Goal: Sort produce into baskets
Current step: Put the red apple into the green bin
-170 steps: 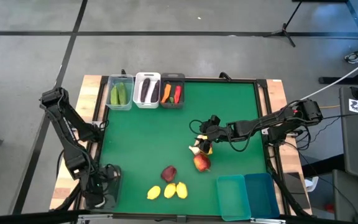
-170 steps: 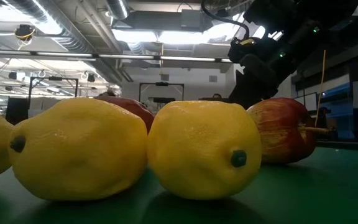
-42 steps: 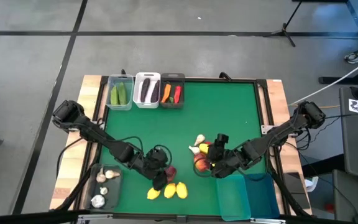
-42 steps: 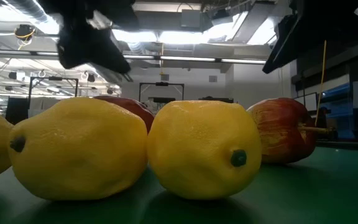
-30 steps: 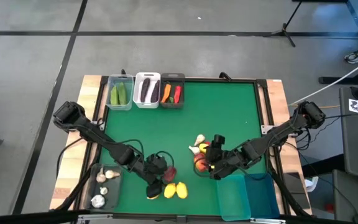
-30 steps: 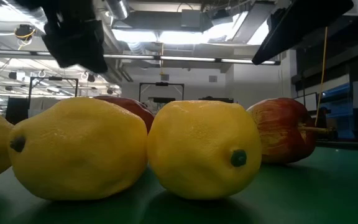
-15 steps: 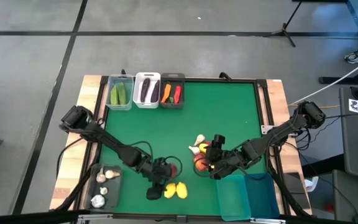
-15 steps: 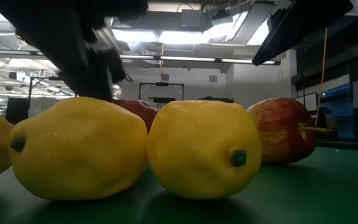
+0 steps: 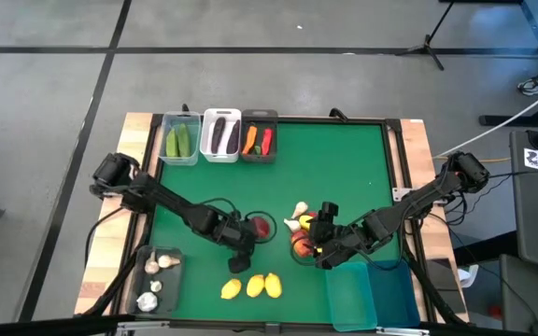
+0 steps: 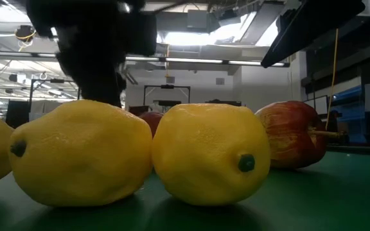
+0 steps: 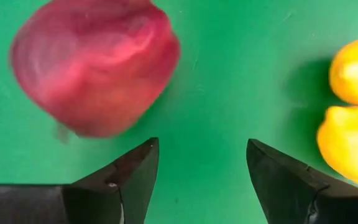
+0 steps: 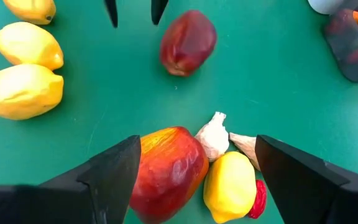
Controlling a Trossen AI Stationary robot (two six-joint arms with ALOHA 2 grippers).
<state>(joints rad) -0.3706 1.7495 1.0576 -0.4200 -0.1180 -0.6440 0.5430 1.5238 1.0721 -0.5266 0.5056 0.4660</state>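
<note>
Sitting nearest the low camera, three yellow lemons [image 9: 252, 286] are lying in a row on the green table [image 9: 344, 168], matte dimpled skins, oval with nubby ends, long axes roughly across the row. Just behind them the left pincer [image 9: 242, 250] is hovering released, jaws parted with nothing between them. A dark red round fruit [image 11: 95, 65] is resting on the felt just off one fingertip, past the jaw gap and offset to one side, not inside it; skin smooth and waxy, shape blunt and nearly round, so no real long axis to line up with. Judgement: the left arm is clearly the nearer one for this fruit, and it likely needs to shift sideways and forward to centre the fruit before closing.

Farther right, the right pincer [image 9: 321, 246] is waiting spread wide and empty over a tight cluster: a red-orange apple-like fruit [image 12: 168, 171], a lemon [image 12: 232, 185], white garlic [image 12: 214, 138], papery and lumpy, all touching. Two teal-blue bins [image 9: 372, 291] are sitting at the near right edge, a dark bin [image 9: 155, 278] with garlic bulbs at the near left.

At the far edge, three bins stand in a row: clear bin [image 9: 181, 139] with green cucumbers, white bin [image 9: 220, 136] with purple eggplants, dark grey bin [image 9: 259, 138] with carrot and chili.
</note>
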